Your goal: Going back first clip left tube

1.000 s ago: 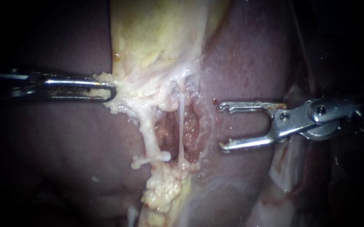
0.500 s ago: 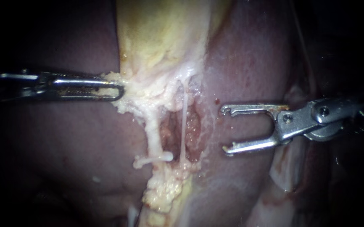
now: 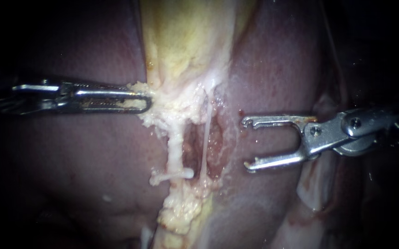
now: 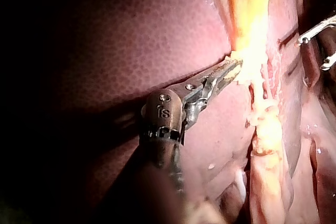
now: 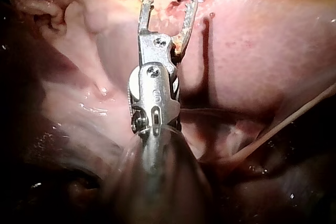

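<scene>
Left instrument (image 3: 145, 97) clamped fatty tissue (image 3: 162, 110) just above left tube (image 3: 175, 150); right instrument (image 3: 245, 143) stood open, empty, beside it. Tube looked soft, slick, fragile: best taken mid-length.

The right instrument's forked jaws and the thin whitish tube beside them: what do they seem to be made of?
The right instrument, with open forked silver jaws, looks like polished metal, probably steel: bright glints, some brownish staining. The thin whitish tube looks like soft, wet tissue: glossy, slightly translucent, stretched thin.
</scene>
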`<move>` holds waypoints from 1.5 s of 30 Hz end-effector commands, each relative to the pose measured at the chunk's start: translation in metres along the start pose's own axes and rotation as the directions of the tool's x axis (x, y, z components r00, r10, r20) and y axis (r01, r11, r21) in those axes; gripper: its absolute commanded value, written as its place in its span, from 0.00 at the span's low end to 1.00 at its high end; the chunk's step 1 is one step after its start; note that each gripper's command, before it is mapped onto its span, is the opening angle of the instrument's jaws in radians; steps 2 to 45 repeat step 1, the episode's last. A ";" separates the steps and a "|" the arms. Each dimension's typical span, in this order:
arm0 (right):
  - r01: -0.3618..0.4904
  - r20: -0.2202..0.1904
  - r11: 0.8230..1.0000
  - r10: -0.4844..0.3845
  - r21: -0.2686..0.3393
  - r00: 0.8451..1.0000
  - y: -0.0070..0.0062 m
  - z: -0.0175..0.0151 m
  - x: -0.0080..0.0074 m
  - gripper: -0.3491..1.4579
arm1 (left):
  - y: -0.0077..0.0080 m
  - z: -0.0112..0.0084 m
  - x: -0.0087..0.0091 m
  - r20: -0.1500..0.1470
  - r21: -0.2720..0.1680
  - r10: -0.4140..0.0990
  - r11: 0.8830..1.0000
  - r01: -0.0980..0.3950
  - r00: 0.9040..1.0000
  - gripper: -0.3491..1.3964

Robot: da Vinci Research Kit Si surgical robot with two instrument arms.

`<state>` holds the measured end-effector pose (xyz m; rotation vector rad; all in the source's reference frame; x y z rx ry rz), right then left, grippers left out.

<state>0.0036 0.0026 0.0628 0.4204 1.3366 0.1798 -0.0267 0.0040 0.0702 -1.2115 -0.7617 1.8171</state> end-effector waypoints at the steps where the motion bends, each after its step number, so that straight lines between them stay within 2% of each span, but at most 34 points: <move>1: 0.000 0.000 1.000 0.000 0.000 1.000 -0.0001 0.0000 0.0000 0.47 | 0.0000 0.0000 0.0000 0.002 -0.002 0.000 1.000 0.000 1.000 0.00; 45: 0.000 0.000 1.000 0.000 0.000 1.000 -0.0001 0.0000 0.0000 0.47 | 0.0000 0.0000 0.0000 0.002 -0.002 0.000 1.000 0.000 1.000 0.00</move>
